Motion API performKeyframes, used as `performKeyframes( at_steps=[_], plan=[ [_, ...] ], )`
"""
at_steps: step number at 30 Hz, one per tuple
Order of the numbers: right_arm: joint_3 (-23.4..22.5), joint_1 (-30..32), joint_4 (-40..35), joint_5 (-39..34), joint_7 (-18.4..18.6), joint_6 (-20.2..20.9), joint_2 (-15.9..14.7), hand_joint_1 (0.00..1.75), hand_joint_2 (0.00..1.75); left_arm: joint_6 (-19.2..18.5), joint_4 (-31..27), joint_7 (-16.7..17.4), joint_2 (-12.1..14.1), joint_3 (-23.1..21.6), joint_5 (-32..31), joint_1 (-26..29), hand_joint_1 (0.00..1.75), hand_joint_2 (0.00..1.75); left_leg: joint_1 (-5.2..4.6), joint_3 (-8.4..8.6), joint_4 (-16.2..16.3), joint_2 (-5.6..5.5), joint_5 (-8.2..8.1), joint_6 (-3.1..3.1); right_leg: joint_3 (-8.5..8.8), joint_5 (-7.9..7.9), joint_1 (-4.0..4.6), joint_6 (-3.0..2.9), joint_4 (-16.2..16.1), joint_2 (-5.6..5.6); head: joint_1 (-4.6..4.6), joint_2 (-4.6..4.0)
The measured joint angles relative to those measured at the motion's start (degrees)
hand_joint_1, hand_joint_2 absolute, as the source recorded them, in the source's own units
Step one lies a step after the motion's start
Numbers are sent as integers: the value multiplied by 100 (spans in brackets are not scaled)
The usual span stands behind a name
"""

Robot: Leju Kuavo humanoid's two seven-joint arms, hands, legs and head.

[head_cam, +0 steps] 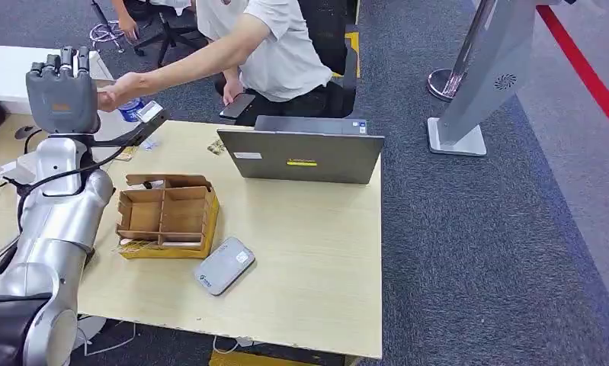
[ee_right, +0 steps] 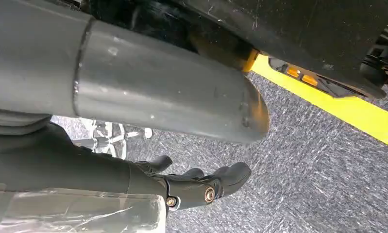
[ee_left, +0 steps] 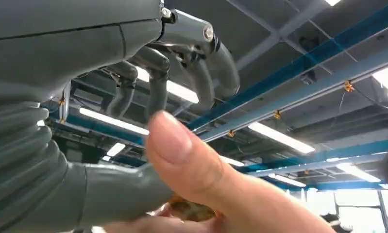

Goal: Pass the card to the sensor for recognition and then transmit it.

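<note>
My left hand (head_cam: 62, 90) is raised at the table's far left corner, its back toward the head camera. A person's hand (head_cam: 120, 89) reaches in and touches it. In the left wrist view the person's thumb (ee_left: 182, 155) presses on a small brown card (ee_left: 192, 211), which lies right at my grey thumb (ee_left: 109, 194). My darker fingers (ee_left: 158, 82) curve well away from the thumb and the card, with a gap between. The grey-white card sensor (head_cam: 224, 265) lies on the table's near side. My right hand (ee_right: 201, 185) hangs over the carpet, fingers loosely extended and holding nothing.
A divided cardboard box (head_cam: 168, 217) stands beside the sensor. A grey laptop (head_cam: 301, 155) sits at the wooden table's (head_cam: 309, 252) far edge, with the seated person behind it. A small white device on a black arm (head_cam: 150, 114) and a water bottle (head_cam: 132, 109) are near my left hand.
</note>
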Motion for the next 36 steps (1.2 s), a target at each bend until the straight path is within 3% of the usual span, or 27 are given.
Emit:
performKeyframes(
  at_steps=[23, 25, 28, 31, 33, 36],
  plan=[
    [-2, 2, 0, -118, -2, -17, 0, 0, 0, -24, -105, -83, 293, 96, 232, 486, 0, 175, 0, -1, -1, -2, 0, 0, 2, 0, 0, 0, 1, -2, 0, 0],
    [-4, 2, 0, -188, -2, -24, 0, 0, 0, -89, -285, -83, 421, 107, 323, 644, 0, 175, 0, -1, -3, 13, -1, -1, 2, 0, 0, 0, 4, 12, 0, 0],
    [-31, 15, 0, -291, -37, -42, -2, 0, 0, -254, -775, -100, 921, 322, 827, 1178, 0, 175, 2, -2, -12, 62, -14, -14, 2, 1, 0, -2, 15, 63, 0, 0],
    [-72, 42, -2, -317, -103, -87, -7, 0, 0, -558, -1238, -414, 1765, 1106, 1956, 2069, 0, 175, 7, 37, -22, 146, -43, -40, -10, -11, 1, -19, 19, 153, 7, 0],
    [-83, 94, -2, -317, -133, -122, -22, 0, 0, -912, -1252, -875, 2417, 2087, 2922, 2699, 0, 175, 19, 42, -25, 177, -65, -53, -11, -27, 10, -41, 22, 183, -15, 0],
    [-98, 128, -2, -297, -162, -129, -61, 0, 0, -2217, -551, -1640, 3275, 3922, 4450, 3381, 0, 175, 40, 44, -24, 175, -77, -63, -18, -46, 33, -56, 15, 181, -9, 0]
  ],
)
